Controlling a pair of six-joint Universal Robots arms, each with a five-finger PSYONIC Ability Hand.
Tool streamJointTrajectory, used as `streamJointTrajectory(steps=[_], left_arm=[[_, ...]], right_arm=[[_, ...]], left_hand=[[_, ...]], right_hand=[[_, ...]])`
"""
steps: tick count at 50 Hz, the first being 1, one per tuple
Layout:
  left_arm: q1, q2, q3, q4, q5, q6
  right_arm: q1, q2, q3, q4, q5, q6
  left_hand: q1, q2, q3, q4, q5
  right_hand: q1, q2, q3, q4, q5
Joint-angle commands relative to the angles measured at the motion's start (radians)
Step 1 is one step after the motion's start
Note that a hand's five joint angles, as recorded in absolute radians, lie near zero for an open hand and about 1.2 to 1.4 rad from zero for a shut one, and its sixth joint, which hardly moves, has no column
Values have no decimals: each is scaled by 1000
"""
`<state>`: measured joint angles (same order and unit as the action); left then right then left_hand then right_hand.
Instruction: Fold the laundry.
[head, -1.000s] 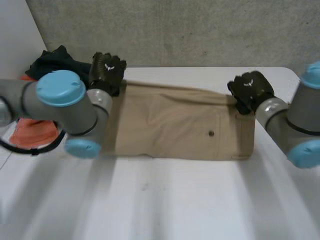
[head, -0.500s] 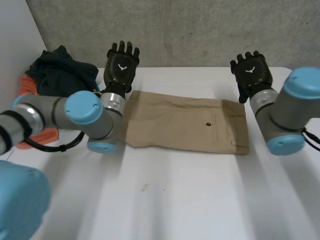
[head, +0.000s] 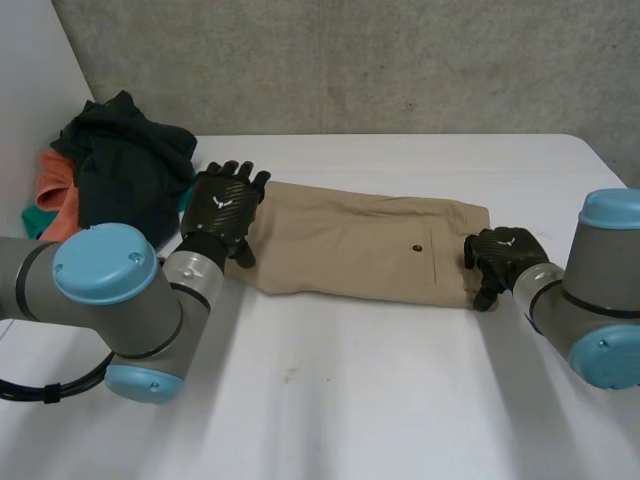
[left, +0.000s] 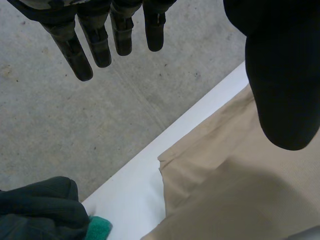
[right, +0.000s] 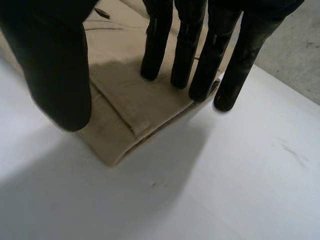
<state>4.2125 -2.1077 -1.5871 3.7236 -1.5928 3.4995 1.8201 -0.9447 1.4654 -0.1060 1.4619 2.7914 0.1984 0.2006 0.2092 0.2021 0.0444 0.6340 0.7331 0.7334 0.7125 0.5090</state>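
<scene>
The white surface (head: 380, 400) carries folded tan shorts (head: 350, 245) lying flat across its middle, with a heap of dark and orange clothes (head: 120, 165) at its far left corner. The left hand (head: 222, 208) is over the shorts' left end, fingers (left: 95, 45) straight and spread, holding nothing. The right hand (head: 505, 260) has half-curled fingers (right: 155, 55) at the right end, thumb apart.

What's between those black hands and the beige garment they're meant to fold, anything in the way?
Nothing visible. The left hand is at one end of the beige garment, the right hand at the other end. The dark clothes pile lies off to the side.
</scene>
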Motion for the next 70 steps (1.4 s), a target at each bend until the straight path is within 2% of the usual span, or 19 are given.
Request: streamJointTrajectory(steps=[1, 10, 18, 21, 25, 33, 38, 40, 43, 44, 45, 47, 49, 52, 55, 57, 60, 66, 70], left_arm=[[7, 2, 18, 1, -3, 13], [9, 38, 2, -2, -4, 15], [11, 104, -54, -37, -4, 6], [11, 121, -63, -53, -1, 6], [11, 137, -67, -68, -1, 0], [3, 146, -56, -71, -6, -2], [0, 146, -45, -68, -9, 0], [-2, 146, -37, -65, -9, 0], [0, 143, -8, -65, -12, -5], [0, 141, 1, -65, -12, -7], [0, 138, 12, -65, -13, -10], [1, 135, 42, -65, -13, -17], [1, 130, 68, -65, -13, -23], [0, 107, 128, -62, -13, -30], [-9, 66, 197, -67, -13, -37], [-31, 31, 251, -76, -10, -46], [-66, -8, 298, -96, -7, -57], [-161, -110, 406, -237, -3, -76], [-200, -185, 469, -349, -9, -79]], right_arm=[[-8, 20, -19, -38, -9, -3], [-68, -86, 58, -21, -17, -41], [-272, -197, 125, 5, -17, -395], [-289, -201, 116, -3, -17, -504], [-228, -221, 61, -18, -86, -566], [40, -204, -33, -58, -350, -576], [235, -65, -72, -89, -465, -582], [277, -31, -91, -92, -472, -578], [321, 23, -131, -92, -485, -564], [323, 29, -134, -92, -485, -561], [327, 35, -142, -92, -477, -547], [329, 37, -148, -92, -465, -517], [324, 24, -148, -92, -430, -418], [315, -25, -139, -92, -379, -262], [279, -137, -108, -92, -316, -19], [220, -195, -91, -92, -263, 136], [150, -230, -89, -61, -218, 264], [114, -189, -129, 64, -193, 295], [117, -85, -215, 156, -192, 284]], left_hand=[[-24, -26, -35, -28, -44], [-24, -26, -35, -28, -44], [-24, -26, -35, -28, -44], [-24, -26, -35, -28, -44], [-24, -26, -35, -28, -44], [-24, -26, -35, -28, -44], [-24, -26, -35, -28, -44], [-24, -26, -35, -28, -44], [-24, -26, -35, -28, -44], [-24, -26, -35, -28, -44], [-24, -26, -35, -28, -44], [-24, -26, -35, -28, -44], [-24, -26, -35, -28, -44], [-24, -26, -35, -28, -44], [-24, -26, -35, -28, -44], [-24, -26, -35, -28, -44], [-24, -26, -35, -28, -44], [-17, -19, -28, -21, -38], [-14, -16, -25, -18, -35]], right_hand=[[762, 663, 663, 684, 713], [762, 663, 663, 684, 713], [762, 663, 663, 684, 713], [762, 663, 663, 684, 713], [762, 663, 663, 684, 713], [762, 663, 663, 684, 713], [762, 663, 663, 684, 713], [762, 663, 663, 684, 713], [762, 663, 663, 684, 713], [647, 548, 548, 569, 597], [184, 85, 84, 105, 134], [-169, -268, -268, -247, -218], [-360, -459, -460, -439, -410], [-459, -559, -559, -538, -509], [-459, -559, -559, -538, -509], [-459, -559, -559, -538, -509], [-459, -559, -559, -538, -509], [-459, -559, -559, -538, -509], [-459, -559, -559, -538, -509]])
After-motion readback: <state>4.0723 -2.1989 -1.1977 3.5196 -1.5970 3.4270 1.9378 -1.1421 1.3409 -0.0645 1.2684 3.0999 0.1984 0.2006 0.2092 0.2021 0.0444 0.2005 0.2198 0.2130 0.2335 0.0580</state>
